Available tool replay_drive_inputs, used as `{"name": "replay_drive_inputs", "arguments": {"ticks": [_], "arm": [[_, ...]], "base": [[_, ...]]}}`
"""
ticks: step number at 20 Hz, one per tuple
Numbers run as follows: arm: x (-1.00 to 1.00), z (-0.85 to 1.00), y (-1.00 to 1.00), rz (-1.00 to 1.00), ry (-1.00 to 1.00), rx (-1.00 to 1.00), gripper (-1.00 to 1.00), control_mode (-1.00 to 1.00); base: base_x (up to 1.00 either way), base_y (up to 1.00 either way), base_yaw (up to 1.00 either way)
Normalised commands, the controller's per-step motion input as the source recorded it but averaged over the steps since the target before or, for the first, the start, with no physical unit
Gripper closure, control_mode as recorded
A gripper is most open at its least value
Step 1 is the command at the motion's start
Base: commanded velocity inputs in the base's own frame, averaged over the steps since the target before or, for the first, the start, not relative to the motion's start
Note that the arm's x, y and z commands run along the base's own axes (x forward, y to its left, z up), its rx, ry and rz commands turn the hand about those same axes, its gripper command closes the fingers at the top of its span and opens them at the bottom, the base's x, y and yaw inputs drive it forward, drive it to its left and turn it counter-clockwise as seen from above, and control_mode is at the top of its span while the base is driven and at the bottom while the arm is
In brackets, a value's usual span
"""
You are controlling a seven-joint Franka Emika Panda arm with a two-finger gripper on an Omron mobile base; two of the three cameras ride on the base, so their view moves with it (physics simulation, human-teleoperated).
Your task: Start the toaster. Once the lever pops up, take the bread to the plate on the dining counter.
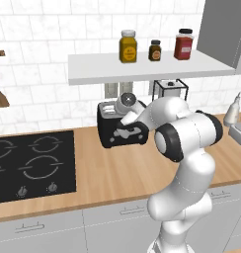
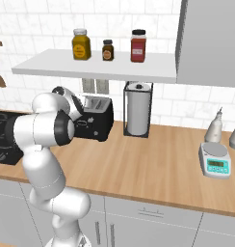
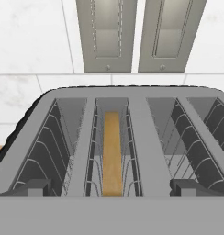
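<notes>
You have the wooden worktop [image 1: 117, 173] running along the tiled wall, with the black hob [image 1: 31, 163] set into it at your left. The toaster [image 1: 112, 129] stands at the back of that worktop, under the white shelf [image 2: 95, 67], its long side parallel to the wall and its slots facing up. Your arm reaches over it, with the gripper [image 3: 112, 189] hanging just above the toaster's near edge, looking down into the slots. Its fingers are spread as wide as they go, one tip [image 3: 33, 188] at each side of the hand view, and they hold nothing and touch nothing. The bread [image 3: 112, 153] stands on edge inside the slot in the middle of the hand view, thin face up, its long axis running along the slot away from the hand.
</notes>
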Motion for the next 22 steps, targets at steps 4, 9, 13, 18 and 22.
{"name": "replay_drive_inputs", "arguments": {"ticks": [4, 9, 13, 18, 22], "arm": [[0.0, 0.0, 0.0, 0.0, 0.0, 0.0, -1.0, -1.0], [0.0, 0.0, 0.0, 0.0, 0.0, 0.0, -1.0, -1.0], [0.0, 0.0, 0.0, 0.0, 0.0, 0.0, -1.0, -1.0], [0.0, 0.0, 0.0, 0.0, 0.0, 0.0, -1.0, -1.0], [0.0, 0.0, 0.0, 0.0, 0.0, 0.0, -1.0, -1.0]], "base": [[0.0, 0.0, 0.0], [0.0, 0.0, 0.0], [0.0, 0.0, 0.0], [0.0, 0.0, 0.0], [0.0, 0.0, 0.0]]}}
